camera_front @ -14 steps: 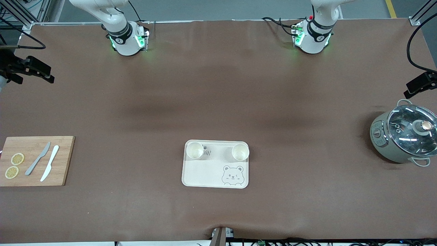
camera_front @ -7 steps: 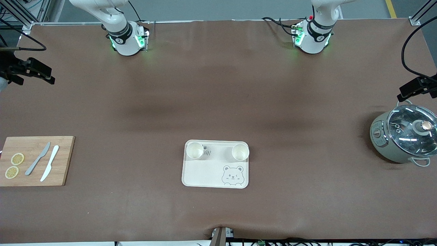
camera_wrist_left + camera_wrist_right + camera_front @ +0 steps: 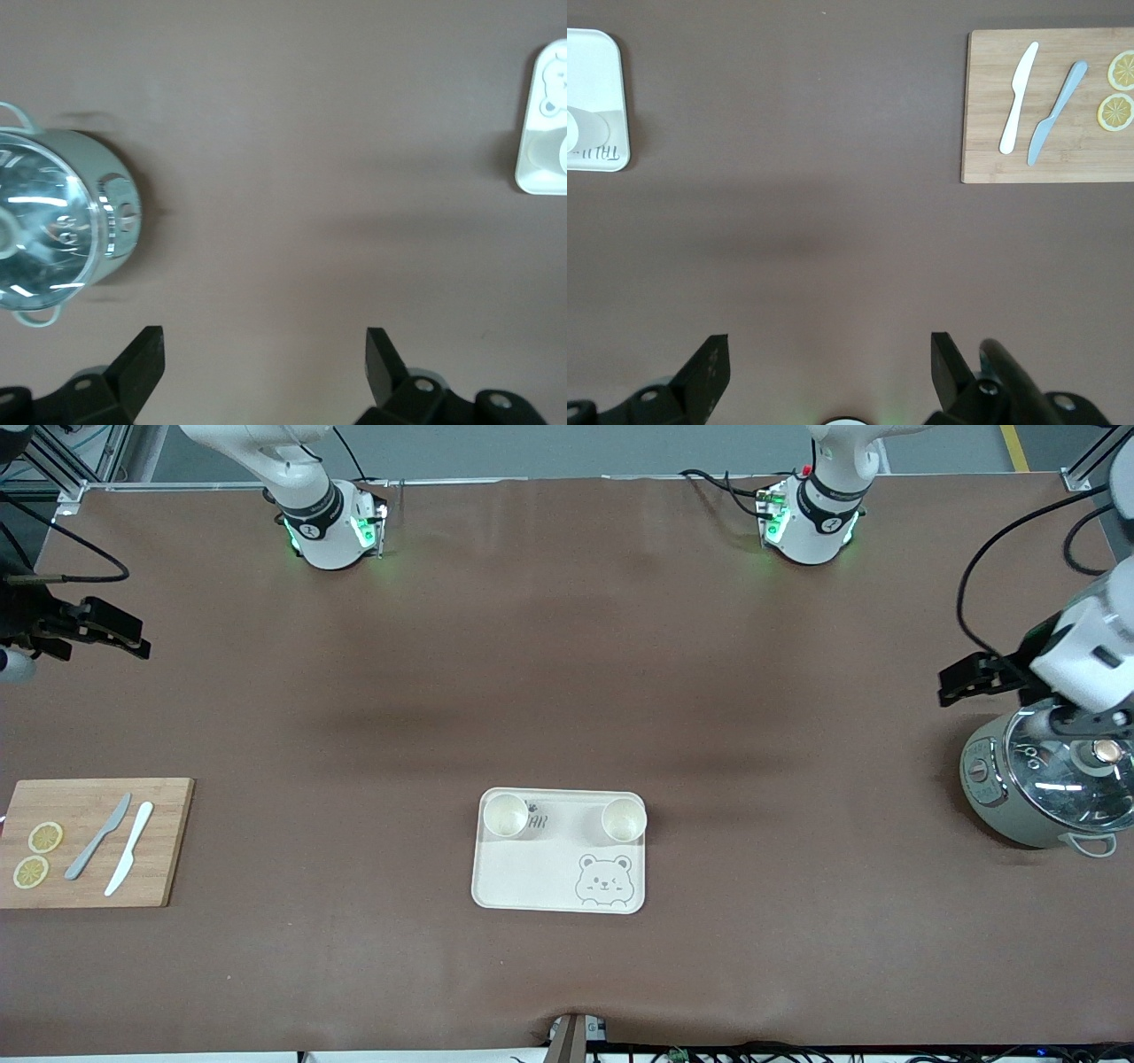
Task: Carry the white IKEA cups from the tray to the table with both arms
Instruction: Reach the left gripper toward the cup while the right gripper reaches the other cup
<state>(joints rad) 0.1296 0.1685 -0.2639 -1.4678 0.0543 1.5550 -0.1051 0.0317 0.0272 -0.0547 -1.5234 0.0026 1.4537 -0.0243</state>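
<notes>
Two white IKEA cups stand on the cream bear tray [image 3: 532, 877], along its edge farther from the front camera: one [image 3: 506, 816] toward the right arm's end, one [image 3: 624, 820] toward the left arm's end. My left gripper [image 3: 964, 679] is open and empty in the air beside the grey-green pot [image 3: 1001, 797], far from the tray. Its wrist view shows the open gripper [image 3: 264, 354], the pot [image 3: 62, 221] and the tray's edge [image 3: 532, 181]. My right gripper [image 3: 120, 633] is open and empty over bare table at the right arm's end; its wrist view [image 3: 824, 359] shows the tray [image 3: 598, 80].
A wooden cutting board [image 3: 168, 841] with a grey knife [image 3: 99, 835], a white knife [image 3: 129, 848] and two lemon slices [image 3: 45, 837] lies at the right arm's end. The lidded pot stands at the left arm's end.
My left arm has swung in from the table's end, and its wrist now hangs over the pot. My right gripper has sunk slightly. The cups have not moved.
</notes>
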